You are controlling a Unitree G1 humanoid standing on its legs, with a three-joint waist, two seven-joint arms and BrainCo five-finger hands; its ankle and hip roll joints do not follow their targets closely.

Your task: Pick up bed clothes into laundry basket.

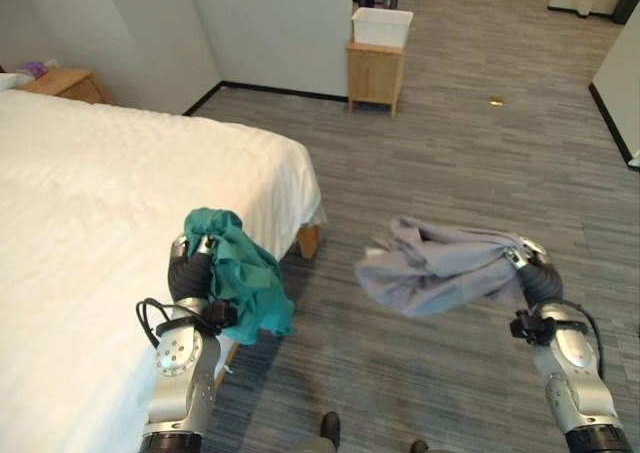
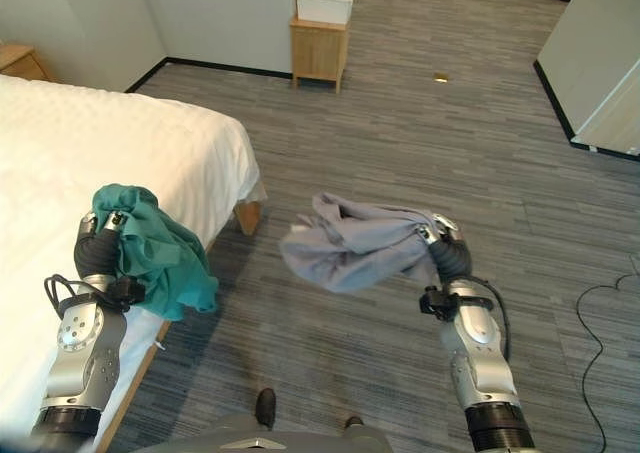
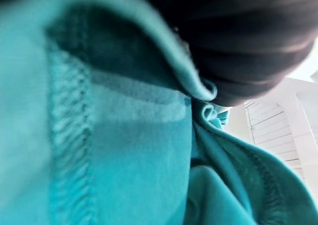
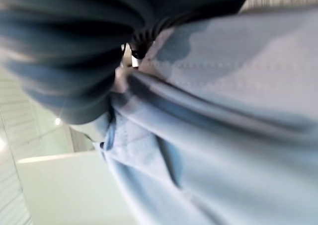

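Beside the corner of the white quilted bed (image 1: 90, 203), the left hand (image 1: 190, 258) is raised over the mattress edge with a crumpled teal knit garment (image 1: 240, 278) bunched on it. The cloth drapes over the hand, and its fingers are nearly closed on it. The garment's long axis runs downward: it hangs from the hand toward the floor, its loose end just off the bed's side. In the left wrist view the teal garment's stitched seam runs down the left side, well apart from the dark ribbed cover.

Out over the grey wood-plank floor (image 1: 450, 143), the right hand (image 2: 445, 241) is held up with a pale lilac-grey cloth garment (image 2: 350, 241) gathered at it. Its fingers are nearly closed on the folds. This garment lies more nearly level, its long axis stretching from the hand toward the robot's left, the free end sagging in the air between the two arms, clear of the floor.

Well apart, against the far wall, a white plastic laundry basket (image 1: 381, 25) sits on top of a small light wooden cabinet (image 1: 374, 75)
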